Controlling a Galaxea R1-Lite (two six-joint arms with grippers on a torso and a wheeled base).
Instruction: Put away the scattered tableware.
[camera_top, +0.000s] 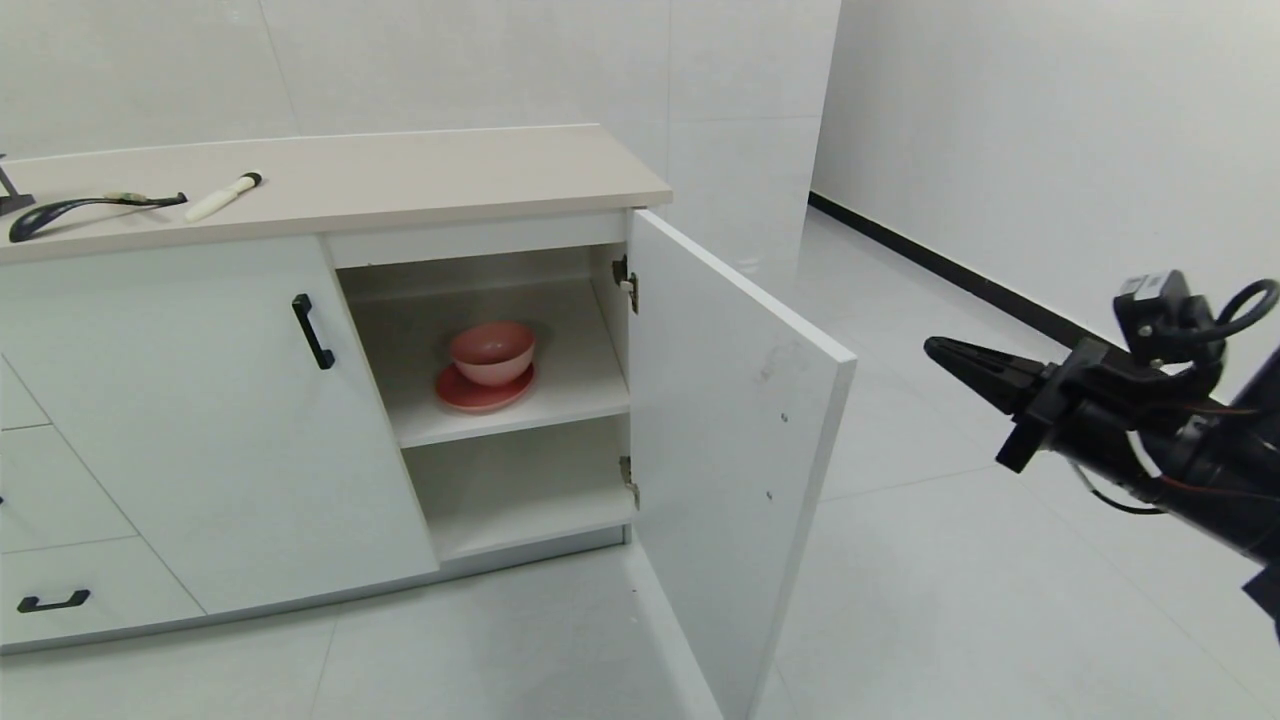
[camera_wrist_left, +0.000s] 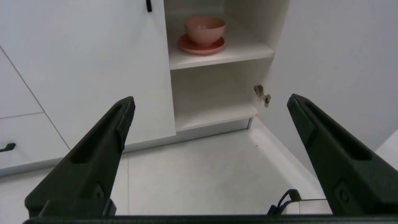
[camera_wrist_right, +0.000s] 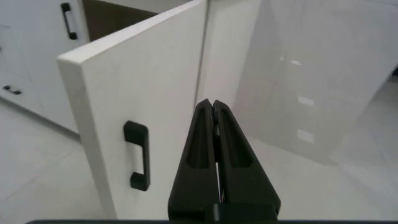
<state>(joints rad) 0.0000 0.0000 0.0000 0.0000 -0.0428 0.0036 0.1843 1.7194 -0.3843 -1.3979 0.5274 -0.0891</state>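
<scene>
Pink bowl (camera_top: 491, 352) on plate (camera_top: 484, 390) sits on the cabinet's upper shelf; ladle (camera_top: 80, 208) and knife (camera_top: 225, 196) lie on the tabletop (camera_top: 400, 170). On the left gripper (camera_wrist_left: 211, 101) the fingers are spread and empty. On the right gripper (camera_top: 933, 347) they are pressed together, empty, just outside the open door (camera_top: 730, 420). I judge closing comes next: push its outer face.

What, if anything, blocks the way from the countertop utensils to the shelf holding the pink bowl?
Nothing visible between the ladle and white-handled utensil on the counter and the shelf: the cabinet door stands open, with bare space beside the bowl.
</scene>
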